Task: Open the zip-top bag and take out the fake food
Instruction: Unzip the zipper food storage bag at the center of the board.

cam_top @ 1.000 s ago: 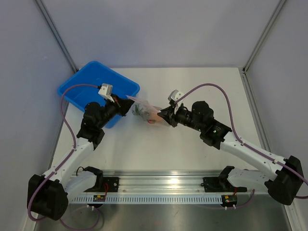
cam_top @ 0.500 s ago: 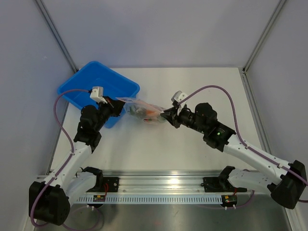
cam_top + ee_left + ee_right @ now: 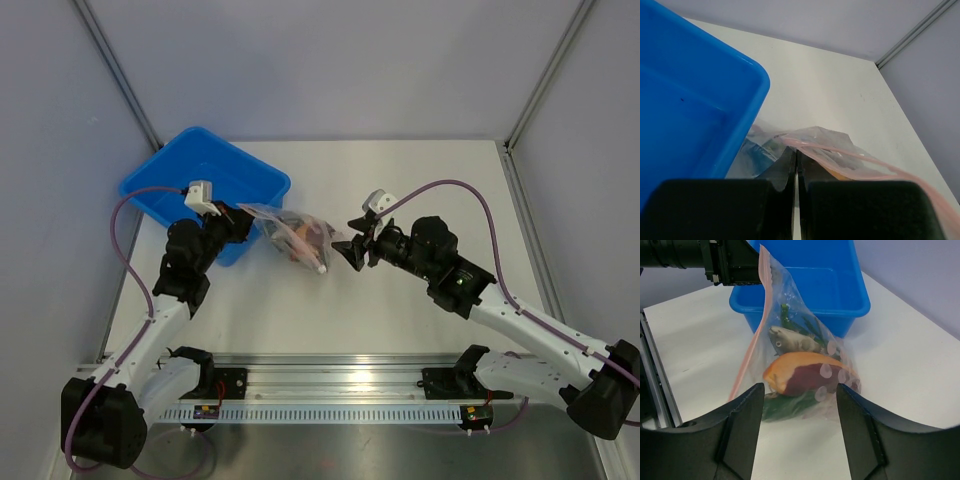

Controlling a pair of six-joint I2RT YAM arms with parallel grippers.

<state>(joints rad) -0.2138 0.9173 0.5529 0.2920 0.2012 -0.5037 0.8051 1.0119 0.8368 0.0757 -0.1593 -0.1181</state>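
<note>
Blue bin (image 3: 200,175): sits at the table's (image 3: 420,180) 10 o'clock corner.

Left gripper (image 3: 248,220): at the bin's 4 o'clock rim, jaws closed tight, pinching the pink zip strip of the zip-top bag (image 3: 297,236).

Bag: hangs from that pinched corner toward 3 o'clock, near table centre, just beside the bin.

Fake food (image 3: 800,365) inside the bag: grey fish (image 3: 792,341) on top, orange-tan piece (image 3: 805,374) with a dark red face below it, green vegetable (image 3: 782,409) at the bottom.

Right gripper (image 3: 347,252): at the bag's 3 o'clock, jaws spread wide, holding nothing, bag just ahead of them.
</note>
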